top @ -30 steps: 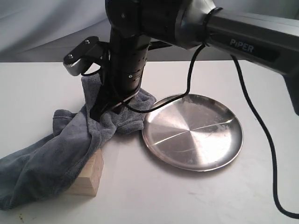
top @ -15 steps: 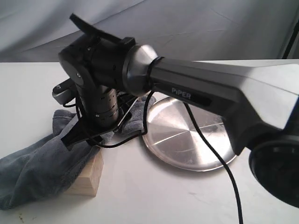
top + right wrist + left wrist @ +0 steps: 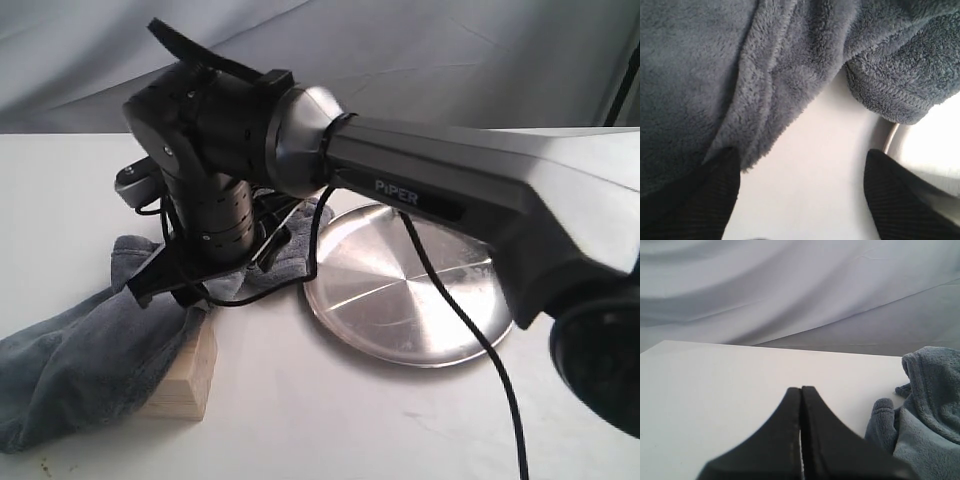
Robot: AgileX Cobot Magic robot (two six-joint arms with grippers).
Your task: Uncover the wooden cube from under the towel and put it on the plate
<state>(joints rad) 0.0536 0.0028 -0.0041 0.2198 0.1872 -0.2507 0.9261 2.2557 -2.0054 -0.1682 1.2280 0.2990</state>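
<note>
Here, a white table (image 3: 330,430) stands before a draped grey backdrop (image 3: 450,60). The wooden cube (image 3: 185,385) sits near the plate (image 3: 420,290) but off it, its top under the towel (image 3: 70,350) and its front face bare. The right arm (image 3: 450,190) and its black cable (image 3: 470,338) cross the plate and hide part of the towel. The right gripper (image 3: 801,167) hangs with fingers spread over the towel's edge. The left gripper (image 3: 801,392) is pressed together on nothing.

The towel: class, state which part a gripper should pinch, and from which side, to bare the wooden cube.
Likely the fold of the towel draped over the wooden cube, pinched from above by the open right gripper: the plush sits raised there, and pulling it away from the plate should clear the block.
</note>
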